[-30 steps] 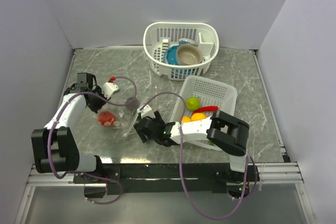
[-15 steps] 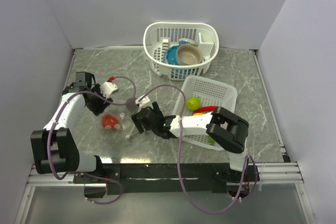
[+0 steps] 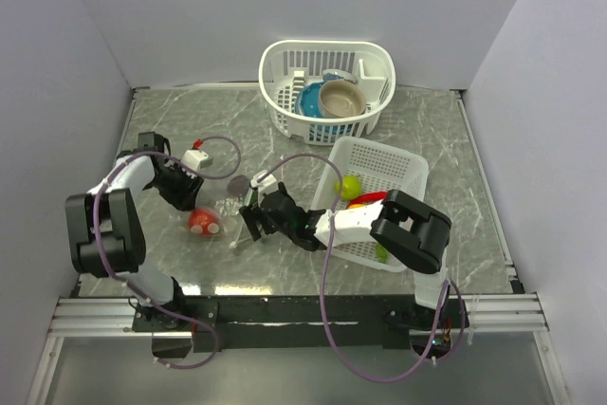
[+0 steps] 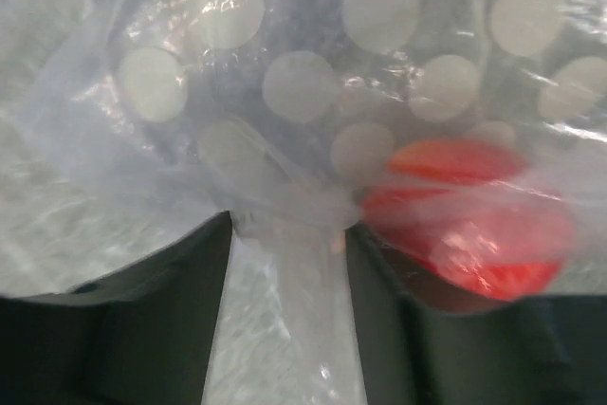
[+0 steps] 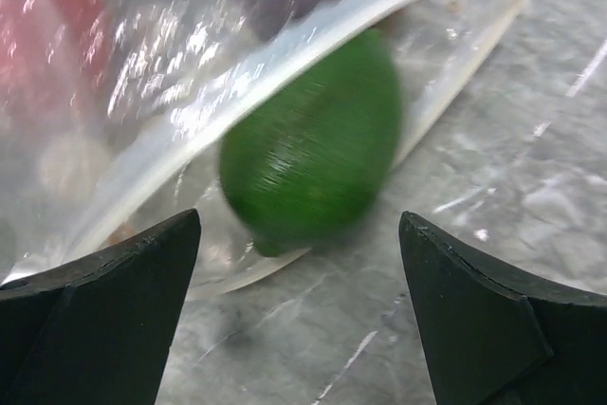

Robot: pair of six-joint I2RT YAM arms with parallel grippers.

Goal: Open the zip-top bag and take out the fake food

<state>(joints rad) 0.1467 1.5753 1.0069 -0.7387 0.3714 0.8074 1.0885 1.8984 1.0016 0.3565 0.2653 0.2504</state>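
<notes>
The zip-top bag (image 3: 224,208) lies flat on the marble table, clear with white dots (image 4: 303,82). A red piece of fake food (image 3: 201,222) sits inside it (image 4: 474,234). A green piece (image 5: 308,163) lies at the bag's edge, under the plastic. My left gripper (image 3: 183,194) is at the bag's left end, its jaws parted with a fold of film lying between them (image 4: 287,234). My right gripper (image 3: 248,218) is at the bag's right end, open wide (image 5: 299,234), with the green piece just ahead of its fingertips (image 5: 446,282).
A white lattice basket (image 3: 398,163) to the right holds a lime-green fruit (image 3: 349,187), a red chili (image 3: 376,197) and other pieces. An oval white basket (image 3: 285,59) at the back holds blue and tan bowls. Purple cables loop over the bag area.
My left gripper has gone from shut to parted on the bag's left end. The right gripper has moved up and left, closer to the bag. The red piece has shifted slightly toward the near edge.
</notes>
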